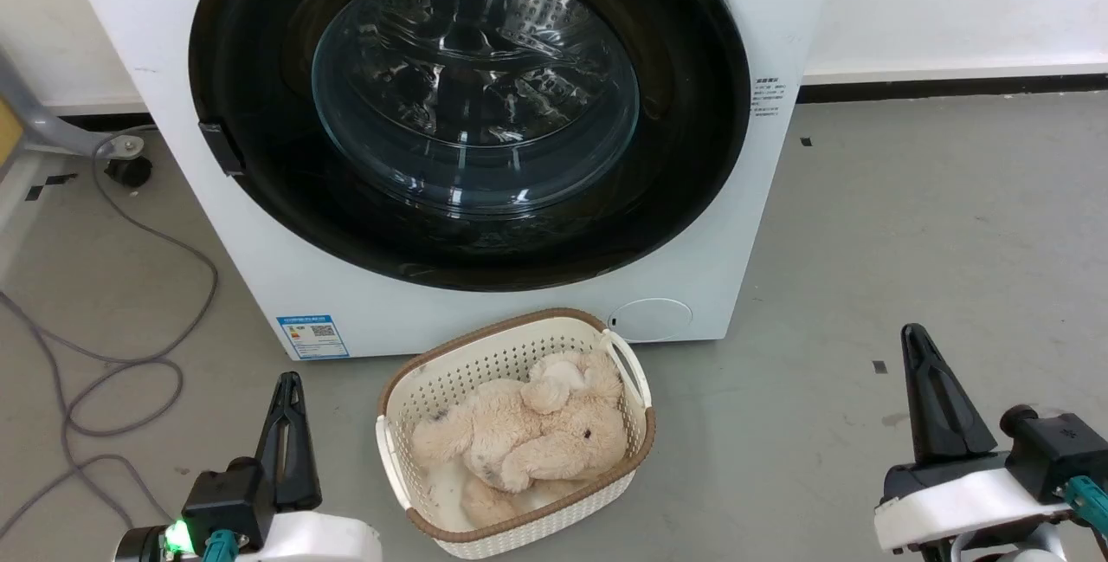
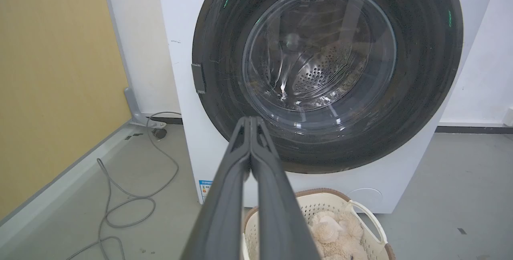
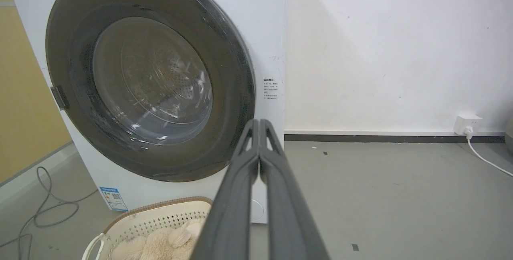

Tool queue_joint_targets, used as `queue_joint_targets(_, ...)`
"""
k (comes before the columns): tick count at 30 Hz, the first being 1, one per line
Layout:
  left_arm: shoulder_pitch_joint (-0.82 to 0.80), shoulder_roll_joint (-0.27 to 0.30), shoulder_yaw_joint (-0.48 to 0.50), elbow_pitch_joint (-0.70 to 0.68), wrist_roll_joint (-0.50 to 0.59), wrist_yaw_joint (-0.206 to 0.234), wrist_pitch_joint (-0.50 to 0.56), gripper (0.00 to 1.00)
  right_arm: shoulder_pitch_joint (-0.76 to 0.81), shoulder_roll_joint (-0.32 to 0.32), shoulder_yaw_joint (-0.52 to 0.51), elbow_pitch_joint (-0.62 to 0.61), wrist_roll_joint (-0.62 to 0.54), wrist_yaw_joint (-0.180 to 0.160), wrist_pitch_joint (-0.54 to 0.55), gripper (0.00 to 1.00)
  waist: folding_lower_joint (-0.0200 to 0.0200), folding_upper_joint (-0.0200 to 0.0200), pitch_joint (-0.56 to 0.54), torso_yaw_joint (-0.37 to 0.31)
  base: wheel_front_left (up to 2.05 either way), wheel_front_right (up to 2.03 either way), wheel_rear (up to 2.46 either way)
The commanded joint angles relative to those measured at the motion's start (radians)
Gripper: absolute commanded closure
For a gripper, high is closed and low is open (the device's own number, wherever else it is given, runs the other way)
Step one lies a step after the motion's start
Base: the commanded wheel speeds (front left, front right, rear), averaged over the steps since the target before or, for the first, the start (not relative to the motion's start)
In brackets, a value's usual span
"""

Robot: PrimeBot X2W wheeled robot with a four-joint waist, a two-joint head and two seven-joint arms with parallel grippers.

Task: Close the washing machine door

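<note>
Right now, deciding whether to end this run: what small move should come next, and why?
Probably none toward the washing machine door: its black rim looks flush against the washing machine in all three views, and the left gripper and right gripper sit shut, back from it. I'd park here; whether the latch caught can't be seen.

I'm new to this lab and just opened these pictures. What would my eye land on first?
In the head view, the washing machine door, a glossy black ring around clear glass, dominates the upper centre and looks shut against the washing machine. On the floor before it sits a cream basket holding a beige plush toy. The left end effector and right end effector, both shut, rest at the lower corners.
</note>
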Motion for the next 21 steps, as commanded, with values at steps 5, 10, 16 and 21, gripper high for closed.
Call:
queue_joint_targets(5,-0.006,0.000,0.000,-0.004,0.008,-0.010,0.014,1.00,0.006,0.001,0.005,-0.009,-0.010,0.000,0.013,1.00,0.0001,0.0000,0.000,0.007,0.00,0.00,0.00)
queue_joint_targets(10,-0.007,0.000,0.000,-0.005,0.011,-0.015,0.024,1.00,0.008,0.001,0.008,-0.013,-0.014,0.000,0.023,1.00,0.0001,0.0000,-0.001,0.013,0.00,0.00,0.00)
queue_joint_targets(16,-0.009,0.000,0.000,-0.007,0.014,-0.022,0.036,1.00,0.010,0.002,0.011,-0.017,-0.019,0.000,0.036,1.00,0.0001,0.0000,-0.001,0.021,0.00,0.00,0.00)
queue_joint_targets(21,-0.011,0.000,0.000,-0.008,0.017,-0.027,0.046,1.00,0.012,0.002,0.013,-0.021,-0.023,0.000,0.046,1.00,0.0001,0.0000,-0.002,0.027,0.00,0.00,0.00)
